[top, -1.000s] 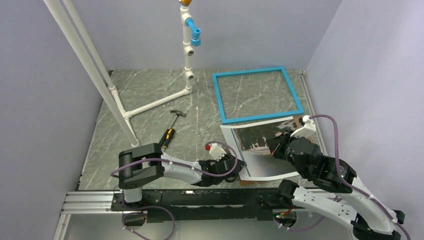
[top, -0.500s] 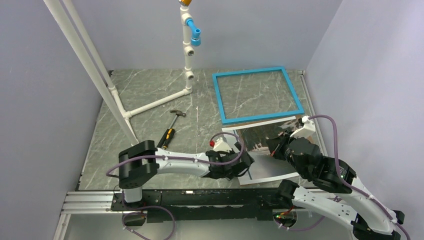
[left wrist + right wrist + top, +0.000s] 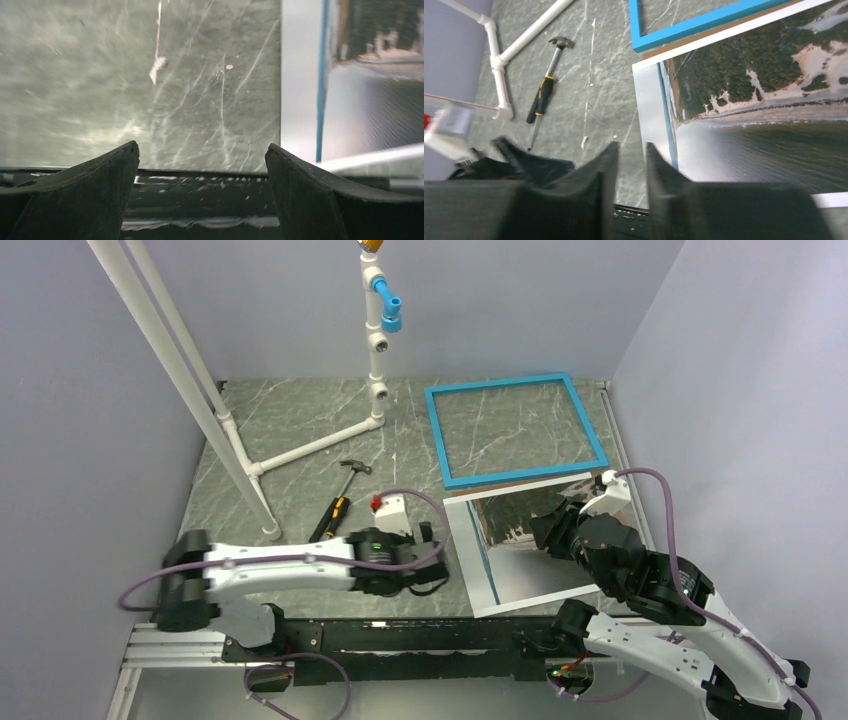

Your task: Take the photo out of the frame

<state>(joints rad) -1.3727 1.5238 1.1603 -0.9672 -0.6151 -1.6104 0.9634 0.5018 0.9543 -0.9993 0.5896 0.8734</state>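
Beside the frame point(image 3: 497, 383), photo point(image 3: 520, 560) flat, left claw point(image 3: 202, 147) wide apart, right claw point(image 3: 632, 146) barely apart

On the worktop point(image 3: 300, 430) lie one photo point(image 3: 520, 550), one blue frame point(image 3: 526, 473) and one hammer point(image 3: 340, 495), and one thin strip of brown board point(image 3: 704, 36) shows between the photo and the frame. There is one stand of white pipes point(image 3: 375, 350), bearing one blue fitting point(image 3: 385, 295) and one orange cap point(image 3: 371, 245), with two long white poles point(image 3: 180, 370) slanting side by side. The arms number two, a left arm point(image 3: 280, 565) and a right arm point(image 3: 650, 585), each with one two-fingered claw: the left claw point(image 3: 202, 150) and the right claw point(image 3: 631, 150).
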